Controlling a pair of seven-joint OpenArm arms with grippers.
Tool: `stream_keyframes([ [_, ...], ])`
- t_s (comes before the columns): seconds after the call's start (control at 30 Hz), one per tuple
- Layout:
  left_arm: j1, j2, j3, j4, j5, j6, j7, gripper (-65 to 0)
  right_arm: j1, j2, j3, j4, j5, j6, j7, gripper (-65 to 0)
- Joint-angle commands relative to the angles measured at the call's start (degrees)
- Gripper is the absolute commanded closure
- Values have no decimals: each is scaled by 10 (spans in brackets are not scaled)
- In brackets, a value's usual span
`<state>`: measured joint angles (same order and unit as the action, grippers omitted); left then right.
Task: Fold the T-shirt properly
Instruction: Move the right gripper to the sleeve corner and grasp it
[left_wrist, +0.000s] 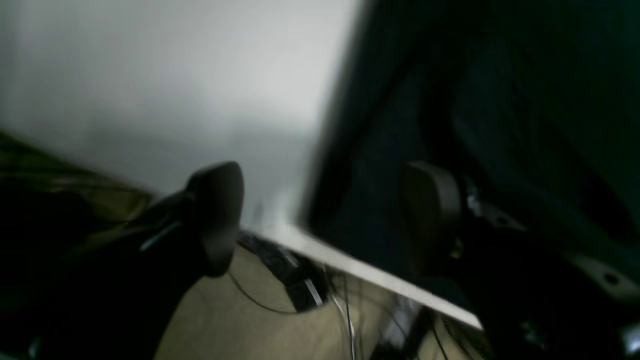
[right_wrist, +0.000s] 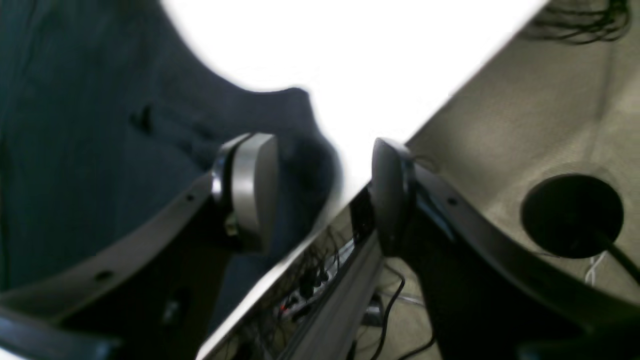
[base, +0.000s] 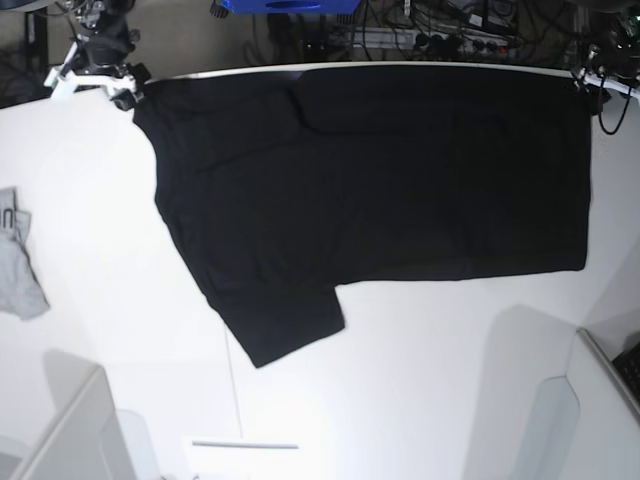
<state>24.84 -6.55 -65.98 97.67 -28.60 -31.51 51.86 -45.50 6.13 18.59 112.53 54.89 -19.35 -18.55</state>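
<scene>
The black T-shirt lies spread flat on the white table, plain side up, its top edge along the table's far edge. One sleeve sticks out toward the front. My left gripper is open at the far right corner of the shirt, one finger over the dark cloth, the other finger over bare table. In the base view it is at the top right. My right gripper is open at the far left corner, with a rounded shirt corner between its fingers.
A small light grey garment lies at the table's left edge. Cables and a power strip lie on the floor beyond the far edge. Pale housings stand at the front left and front right. A thin white strip lies near the front.
</scene>
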Motion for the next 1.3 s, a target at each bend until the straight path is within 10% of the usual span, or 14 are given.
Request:
stream_keyframes([
  [0.0,3,-10,-11,24,-7,-3,-11,-466,2,7,7,11,-1,4,12,-296],
  [0.33,-41,-59,54,63,-5,-3,-11,-433,173,107,-81,-26,-2,5,-18,-294],
  [0.6,-102,-72,102,50,83,-3,-11,0,377,118,-162,-136,-2,5,-96,-293],
  [1.13,-128,-72,103,50,132,-5,-12,0,716,115,-334,-513,-2,7,-95,-434],
  [1.27,-128,-71,103,50,132,-5,-12,0,773,112,-365,-600,-1,74,-95,-429],
])
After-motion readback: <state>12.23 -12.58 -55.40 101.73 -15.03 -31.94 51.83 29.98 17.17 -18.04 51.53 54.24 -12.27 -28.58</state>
